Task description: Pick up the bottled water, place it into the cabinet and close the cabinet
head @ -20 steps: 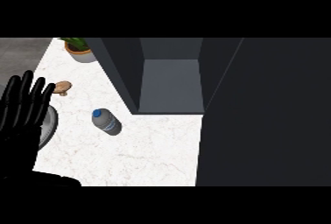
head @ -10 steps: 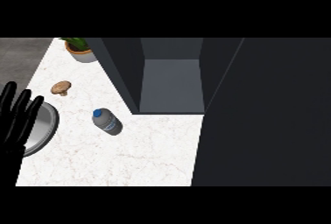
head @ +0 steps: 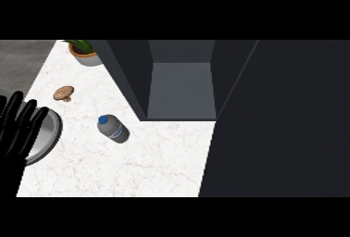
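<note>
Bottled water (head: 113, 128) stands upright on the white marble counter (head: 137, 162), blue cap on top, just off the front left corner of the open cabinet (head: 181, 88). Nothing touches it. Cabinet interior shows as a grey floor between dark walls; the dark door panel (head: 280, 120) fills the right of the view, swung out.

Left hand (head: 19, 127) at the left edge, fingers straight and spread, holding nothing, over the rim of a metal bowl (head: 46, 136). Reads as resting. Right hand not in sight.

Small brown mushroom (head: 64, 92) sits beyond the bowl; potted plant (head: 85, 51) at the far corner beside the cabinet wall.

Judgement: the pick-up has not begun. Next move calls for a hand to come over the bottle and wrap around its body, since it stands upright and could tip over. Then lift, carry it into the cabinet opening nearby, release, and swing the door shut.
</note>
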Controlling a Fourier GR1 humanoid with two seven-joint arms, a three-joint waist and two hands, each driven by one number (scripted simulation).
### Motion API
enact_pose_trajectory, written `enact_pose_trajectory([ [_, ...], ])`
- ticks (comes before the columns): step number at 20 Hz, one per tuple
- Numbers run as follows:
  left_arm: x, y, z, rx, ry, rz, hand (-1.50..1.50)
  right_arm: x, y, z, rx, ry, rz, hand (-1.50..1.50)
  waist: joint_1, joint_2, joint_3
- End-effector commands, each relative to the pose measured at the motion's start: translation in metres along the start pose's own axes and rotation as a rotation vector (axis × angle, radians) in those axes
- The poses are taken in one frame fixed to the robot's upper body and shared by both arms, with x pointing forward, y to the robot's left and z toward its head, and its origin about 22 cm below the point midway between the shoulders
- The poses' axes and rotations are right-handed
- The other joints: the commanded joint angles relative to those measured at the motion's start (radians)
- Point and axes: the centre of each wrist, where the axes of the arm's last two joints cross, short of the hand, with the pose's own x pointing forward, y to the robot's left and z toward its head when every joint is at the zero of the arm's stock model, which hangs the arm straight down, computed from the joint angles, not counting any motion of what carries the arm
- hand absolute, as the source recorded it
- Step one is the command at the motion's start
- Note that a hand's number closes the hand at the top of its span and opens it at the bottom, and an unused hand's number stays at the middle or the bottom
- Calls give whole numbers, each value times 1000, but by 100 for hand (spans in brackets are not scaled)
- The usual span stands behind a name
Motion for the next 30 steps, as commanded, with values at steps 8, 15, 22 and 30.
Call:
enact_pose_trajectory([
  [8, -34, 9, -10, 16, 71, -68, -150, 17, 16, 18, -30, -21, 21, -150, -6, -1, 0],
  [15, -83, 25, -15, 56, 136, -88, -150, 28, 18, 11, -19, -16, 34, -150, -7, 0, -1],
  [22, -130, 46, -22, 83, 197, -79, -150, 35, 12, 14, -24, -40, 35, -150, -13, 1, -1],
  [30, -181, 64, -13, 78, 293, -51, -150, 27, 25, 11, -1, -30, 46, -150, -13, 0, -1],
])
